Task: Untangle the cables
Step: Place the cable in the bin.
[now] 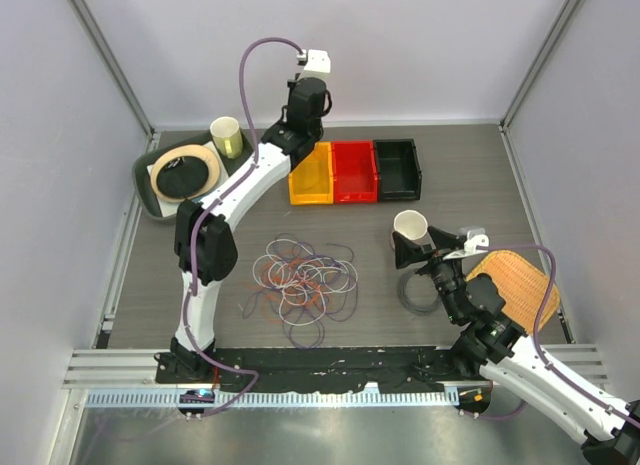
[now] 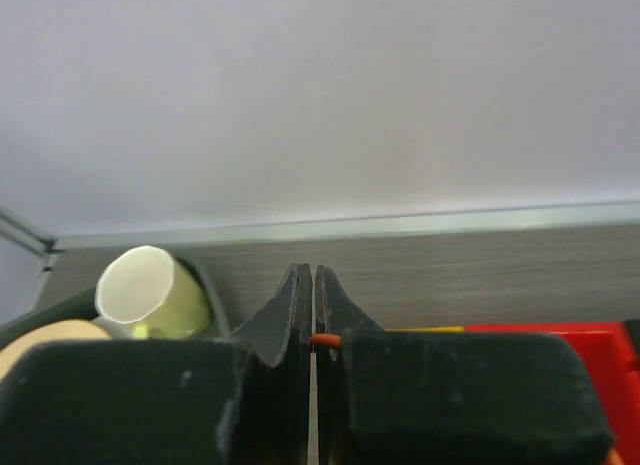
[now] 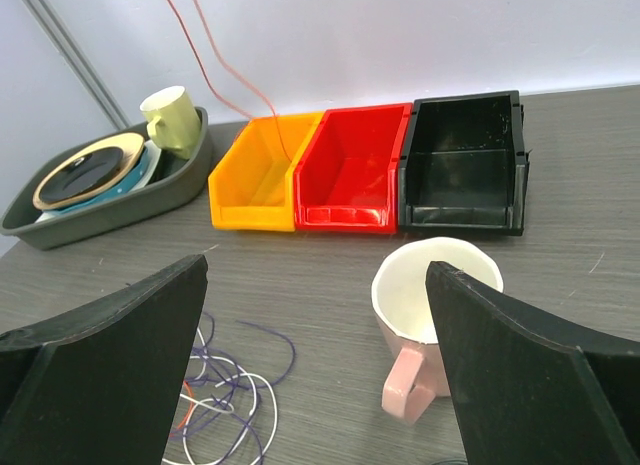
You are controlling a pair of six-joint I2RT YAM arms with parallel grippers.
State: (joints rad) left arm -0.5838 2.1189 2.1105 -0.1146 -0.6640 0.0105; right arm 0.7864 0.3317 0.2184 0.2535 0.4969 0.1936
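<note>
The left gripper [image 2: 313,320] is clenched on an orange cable [image 2: 325,339], a short bit of it showing between the closed fingertips. In the right wrist view this strand hangs from above down into the orange bin [image 3: 255,180]. The other cables [image 1: 305,275] lie in a loose white, orange and purple heap on the bench [image 1: 480,185]. In the top view the heap is at 6 o'clock from the left gripper and well apart from it. The right gripper [image 3: 315,270] is released, its jaws spread wide high over the bench. A pink-handled mug [image 3: 432,285] stands just ahead of it. In the top view the heap sits near it, at 9 o'clock.
</note>
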